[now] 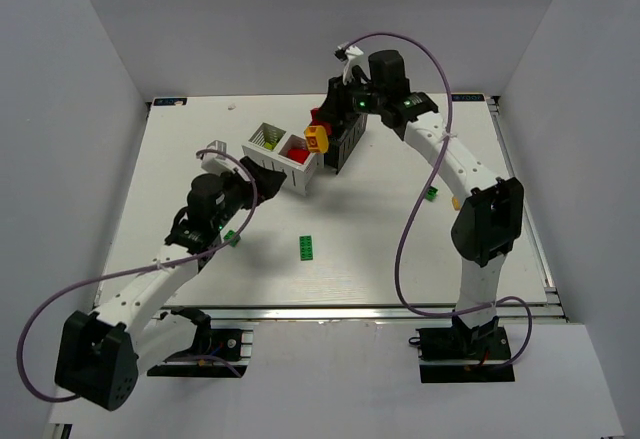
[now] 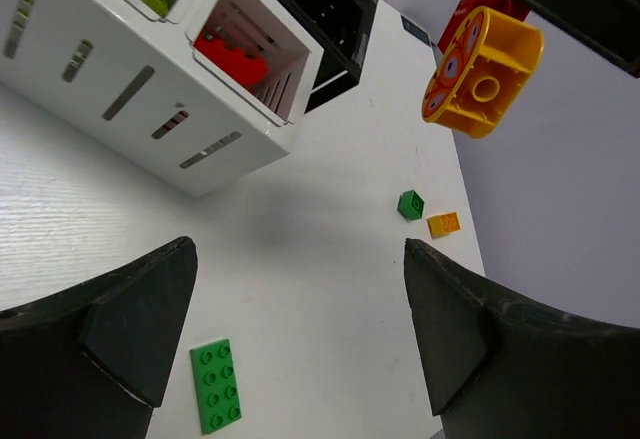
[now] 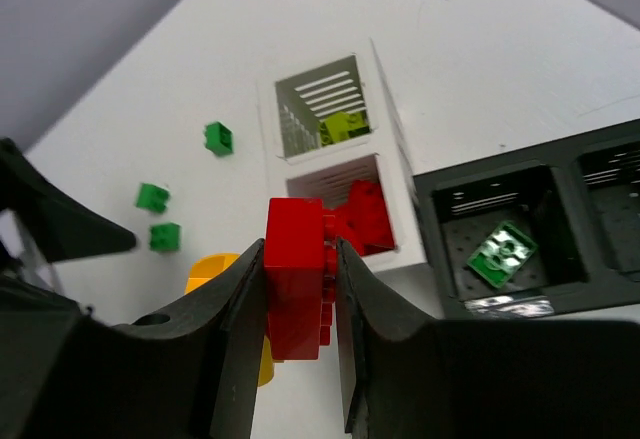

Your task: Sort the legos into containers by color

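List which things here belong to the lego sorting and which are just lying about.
Job: white container, black container, red lego, yellow lego, flat green lego, small green lego, orange lego.
Lying about: the dark tags at the table's back corners and a small scrap at the back left.

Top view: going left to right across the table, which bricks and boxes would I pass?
Left green brick → white box → black box → right green brick → orange brick. The flat green brick is left out because it overlaps the white box.
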